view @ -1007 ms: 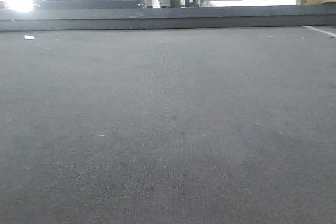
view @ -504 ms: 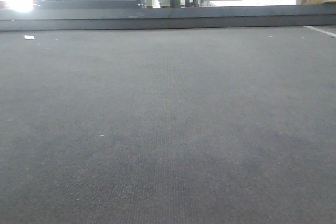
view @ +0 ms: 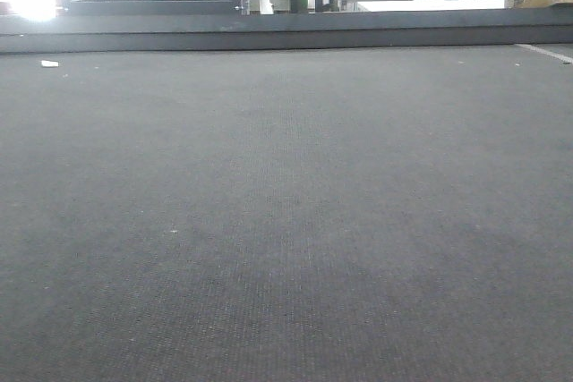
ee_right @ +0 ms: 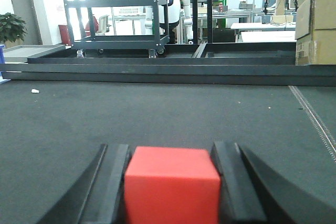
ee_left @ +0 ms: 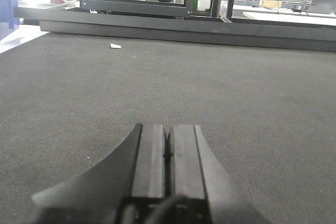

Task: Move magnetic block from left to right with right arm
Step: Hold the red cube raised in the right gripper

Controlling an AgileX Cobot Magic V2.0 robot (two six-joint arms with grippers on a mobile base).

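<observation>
The magnetic block (ee_right: 172, 192), a plain bright-red cube, fills the gap between the black fingers of my right gripper (ee_right: 170, 148) in the right wrist view. Both fingers press against its sides, so the gripper is shut on it well above the dark mat (ee_right: 157, 114). In the left wrist view my left gripper (ee_left: 168, 127) hangs low over the mat (ee_left: 236, 93) with its two pads pressed together and nothing between them. The front-facing view shows only the mat (view: 286, 221); neither arm nor the block appears there.
A small white scrap (ee_left: 115, 46) lies far left on the mat. A low black rail (view: 286, 35) runs along the far edge, with metal racks behind it. Cardboard boxes (ee_right: 316, 24) stand at the far right, and a pale strip (ee_right: 315, 124) crosses the mat's right side.
</observation>
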